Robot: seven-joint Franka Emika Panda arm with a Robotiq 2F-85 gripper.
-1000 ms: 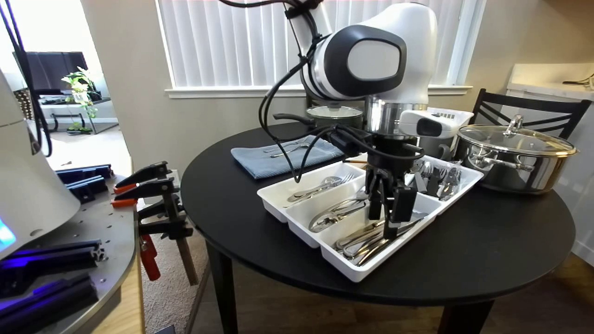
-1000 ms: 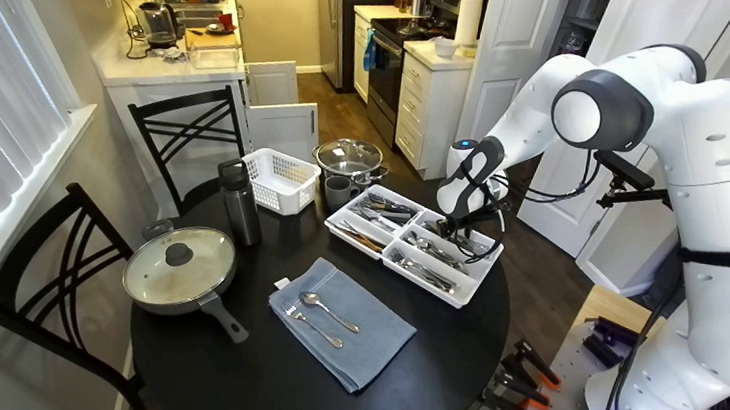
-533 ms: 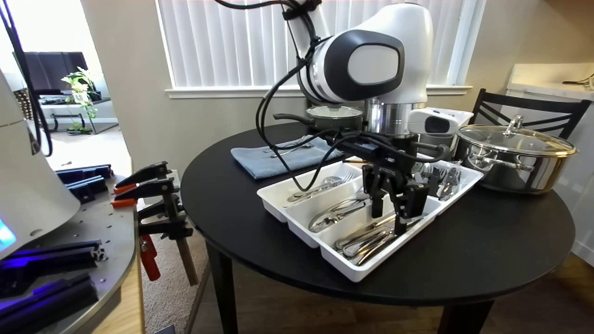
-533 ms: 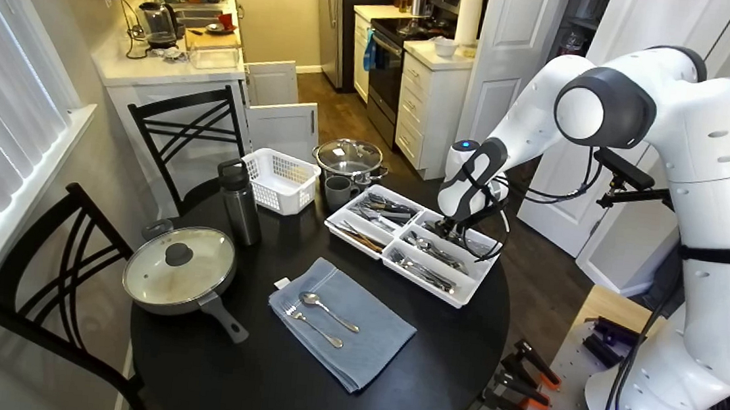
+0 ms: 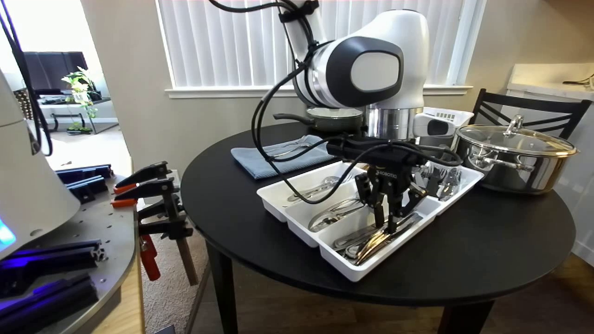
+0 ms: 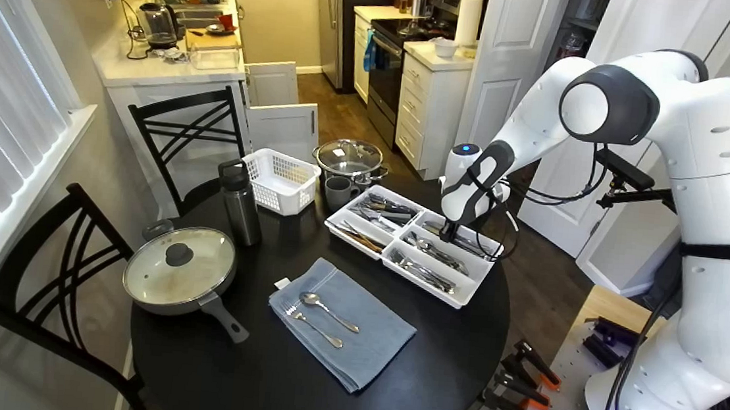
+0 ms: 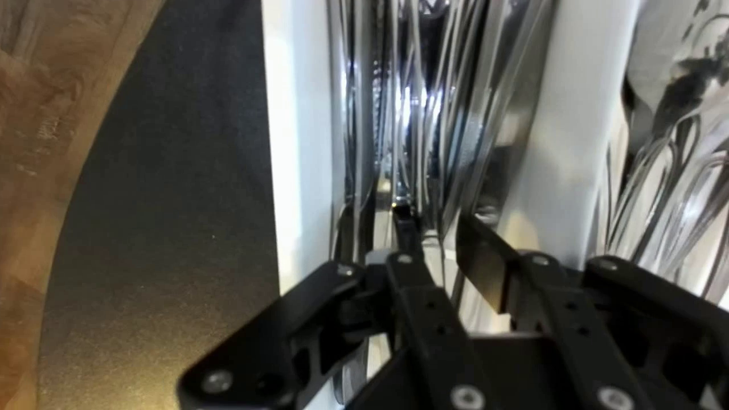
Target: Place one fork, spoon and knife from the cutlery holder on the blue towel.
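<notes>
the tool [image 5: 385,222] points down into the compartment of knives [image 7: 472,136] in the white tray [image 5: 338,265], the one along the side farthest from the blue towel [image 6: 365,354]. its fingers [image 7: 405,228] stand a little apart, tips down among the knives, with metal showing in the narrow gap; i cannot tell whether they grip a piece or only stand around it. in the wrist view the knives lie lengthwise, close together, between two white walls.

the tray sits flat on the round black table [image 6: 244,379]. the next compartment over holds spoons [image 6: 436,254], and the one beside that, nearest the towel, holds forks [image 6: 425,274]. at the tray's other end are two more compartments, one with dark-handled utensils [image 6: 388,207], one with thin brown-handled pieces [image 6: 362,236].

the towel lies folded and apart from the tray. a single spoon [image 6: 334,314] and a single fork [image 6: 317,330] rest on it, near each other and roughly parallel, heads pointing the same way.

a steel pot [image 5: 519,171] with a glass lid stands just beside the tray. a grey mug [image 6: 338,193] is between the tray and a white basket [image 6: 283,191]. a metal bottle [image 6: 243,211] stands between the basket and a lidded pan [image 6: 167,280].
</notes>
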